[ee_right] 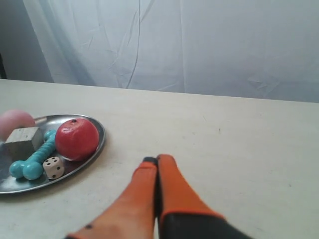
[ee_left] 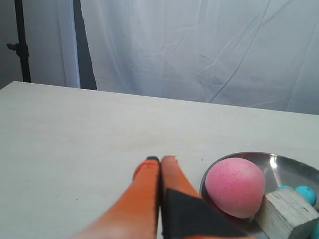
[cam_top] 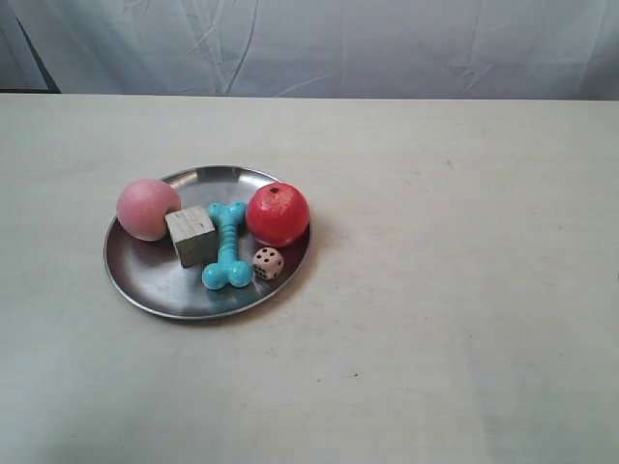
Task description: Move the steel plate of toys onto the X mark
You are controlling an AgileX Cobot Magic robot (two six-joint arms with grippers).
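Observation:
The steel plate [cam_top: 155,280] rests on the table left of centre. It holds a pink ball [cam_top: 147,208], a red apple-like ball [cam_top: 278,214], a pale wooden cube [cam_top: 191,235], a turquoise bone [cam_top: 228,246] and a white die [cam_top: 268,263]. My left gripper [ee_left: 160,159] is shut and empty, held high, well short of the plate. My right gripper [ee_right: 157,159] is shut and empty, on the side of the plate [ee_right: 99,134] where the red ball [ee_right: 76,139] sits. A tiny dark mark [ee_right: 219,130] lies beyond it, its shape too small to tell.
The pale table [cam_top: 464,319] runs wide on all sides of the plate. A white cloth backdrop [cam_top: 329,43] hangs behind the far edge. A dark stand [ee_left: 20,45] is off one corner. Neither arm shows in the exterior view.

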